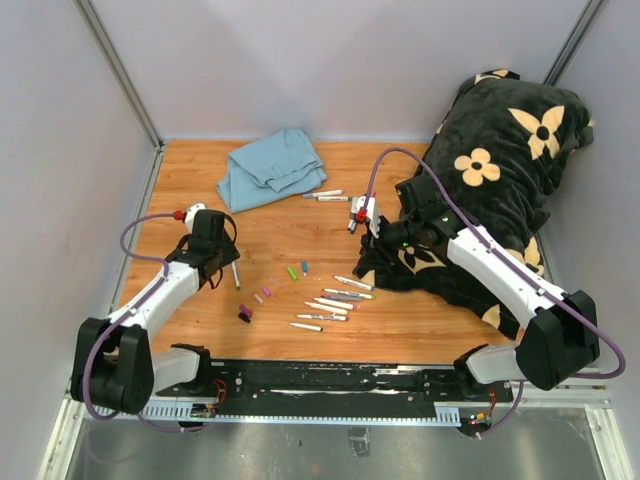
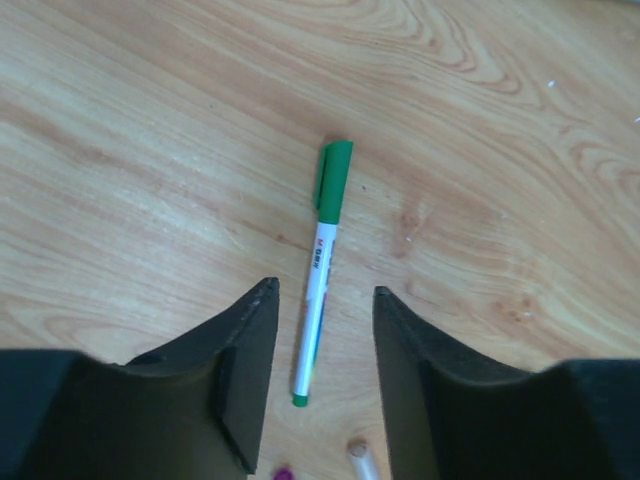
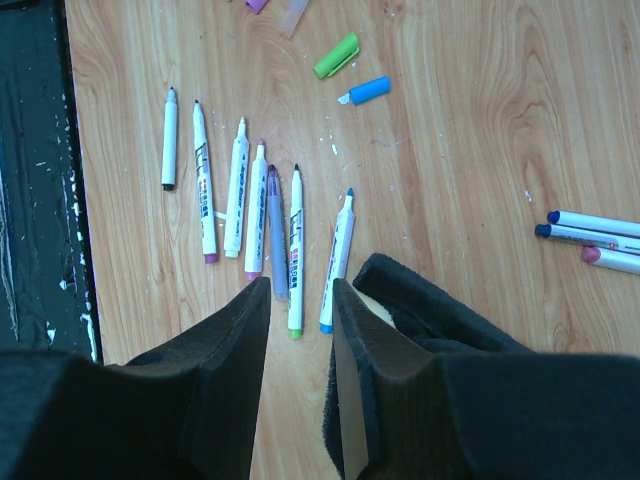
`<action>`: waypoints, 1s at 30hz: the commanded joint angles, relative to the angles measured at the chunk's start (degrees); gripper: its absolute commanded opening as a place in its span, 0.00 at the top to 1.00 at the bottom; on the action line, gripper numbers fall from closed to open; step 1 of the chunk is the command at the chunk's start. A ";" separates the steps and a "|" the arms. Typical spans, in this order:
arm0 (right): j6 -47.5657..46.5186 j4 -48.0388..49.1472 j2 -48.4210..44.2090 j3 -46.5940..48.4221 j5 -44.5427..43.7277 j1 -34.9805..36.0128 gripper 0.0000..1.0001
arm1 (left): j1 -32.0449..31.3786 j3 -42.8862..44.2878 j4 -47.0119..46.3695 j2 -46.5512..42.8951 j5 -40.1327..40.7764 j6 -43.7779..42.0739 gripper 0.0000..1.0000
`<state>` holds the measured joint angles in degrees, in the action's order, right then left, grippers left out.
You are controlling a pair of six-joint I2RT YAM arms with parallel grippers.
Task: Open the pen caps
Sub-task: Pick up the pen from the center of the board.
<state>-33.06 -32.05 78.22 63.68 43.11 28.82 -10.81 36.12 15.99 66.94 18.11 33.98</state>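
A white pen [image 2: 314,320] with its green cap [image 2: 335,178] on lies flat on the wood. My left gripper [image 2: 322,292] is open just above it, one finger on each side of the barrel, touching nothing. In the top view the left gripper [image 1: 222,272] is at the left next to that pen [image 1: 236,275]. My right gripper [image 3: 300,288] is open and empty above a row of several uncapped markers [image 3: 236,190]. Loose green cap [image 3: 337,55] and blue cap [image 3: 367,90] lie beyond them. Purple and pink caps [image 1: 262,295] lie further left.
A black flowered blanket [image 1: 500,150] covers the right side and reaches under my right finger [image 3: 420,300]. A blue cloth [image 1: 270,168] lies at the back. Capped pens [image 3: 595,228] lie to the right. A dark purple cap [image 1: 245,313] sits near the front.
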 commanded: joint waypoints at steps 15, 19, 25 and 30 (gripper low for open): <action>-0.16 -0.91 -1.04 -0.47 1.18 -1.33 0.67 | -3.06 8.18 3.96 16.37 5.74 -6.02 0.66; -0.16 -0.91 -1.05 -0.53 1.18 -1.31 0.67 | -3.31 8.18 3.92 17.48 5.00 -5.99 0.66; -0.16 -0.91 -1.11 -0.51 1.27 -1.31 0.67 | -3.93 8.44 4.11 19.70 4.66 -5.81 0.66; -0.16 -0.91 -1.19 -0.49 1.35 -1.31 0.67 | -4.37 8.62 4.26 20.98 4.87 -5.68 0.71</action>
<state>-33.06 -32.05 78.19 63.66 43.31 28.82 -14.50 43.59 19.79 86.65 22.02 28.58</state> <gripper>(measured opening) 0.325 0.294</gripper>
